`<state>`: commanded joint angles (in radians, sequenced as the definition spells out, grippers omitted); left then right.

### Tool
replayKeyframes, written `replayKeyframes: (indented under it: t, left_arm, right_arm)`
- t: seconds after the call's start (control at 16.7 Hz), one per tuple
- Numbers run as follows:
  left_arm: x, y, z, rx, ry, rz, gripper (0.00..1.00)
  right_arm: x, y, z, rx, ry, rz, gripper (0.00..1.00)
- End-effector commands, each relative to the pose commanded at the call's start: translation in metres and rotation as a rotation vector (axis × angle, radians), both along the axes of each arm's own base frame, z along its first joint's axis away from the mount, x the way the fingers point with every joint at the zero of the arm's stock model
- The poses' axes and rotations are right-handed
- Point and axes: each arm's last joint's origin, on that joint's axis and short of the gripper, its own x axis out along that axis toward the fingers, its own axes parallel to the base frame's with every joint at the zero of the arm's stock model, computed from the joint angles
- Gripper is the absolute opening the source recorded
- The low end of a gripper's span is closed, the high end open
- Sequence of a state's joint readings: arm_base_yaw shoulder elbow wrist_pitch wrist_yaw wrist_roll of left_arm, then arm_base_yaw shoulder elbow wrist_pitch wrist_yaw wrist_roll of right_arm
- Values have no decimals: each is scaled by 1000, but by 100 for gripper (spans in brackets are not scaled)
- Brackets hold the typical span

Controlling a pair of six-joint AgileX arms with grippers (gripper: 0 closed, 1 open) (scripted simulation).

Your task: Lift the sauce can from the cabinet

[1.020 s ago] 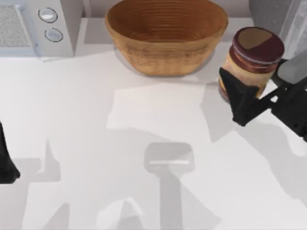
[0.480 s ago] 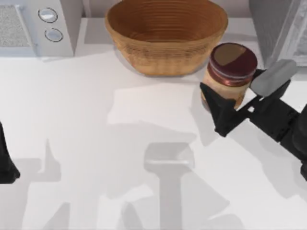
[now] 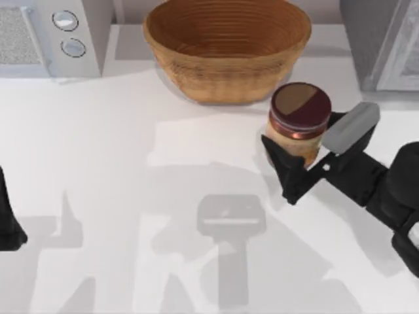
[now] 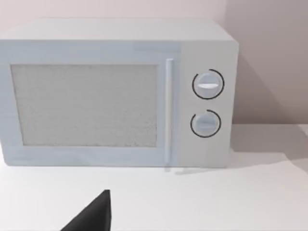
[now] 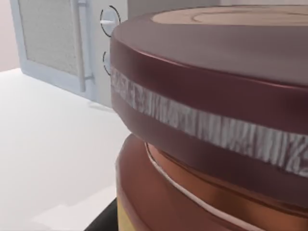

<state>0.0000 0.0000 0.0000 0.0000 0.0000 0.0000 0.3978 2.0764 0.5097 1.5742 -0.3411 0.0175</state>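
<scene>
Left gripper [image 3: 10, 226] parked at table's [image 3: 98, 163] left edge, jaw state can't tell, right gripper [image 3: 308, 157] clamped on can [image 3: 300, 121], can upright above table right of centre, just in front of basket [image 3: 226, 46], microwave [image 3: 46, 36] far left.

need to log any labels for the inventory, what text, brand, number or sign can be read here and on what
No readable text, brand or number anywhere.
Sauce can, held in the right tool: only maroon bands and a tan wedge on its top, no lettering.
Microwave: two dials with pointer marks, no numbers or brand.
Basket: plain weave, no label.
Left tool, parked at the table's left edge: no markings.
</scene>
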Motion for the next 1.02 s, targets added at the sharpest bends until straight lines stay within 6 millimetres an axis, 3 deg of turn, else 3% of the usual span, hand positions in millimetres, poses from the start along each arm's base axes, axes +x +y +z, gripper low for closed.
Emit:
replayKeyframes:
  t: [0.54, 1.02]
  left_arm:
    - [0, 0, 0, 0, 0, 0, 100]
    - [0, 0, 0, 0, 0, 0, 100]
  right_arm:
    - [2, 0, -3, -3, 5, -7, 0]
    - [34, 32, -22, -3, 4, 1, 0]
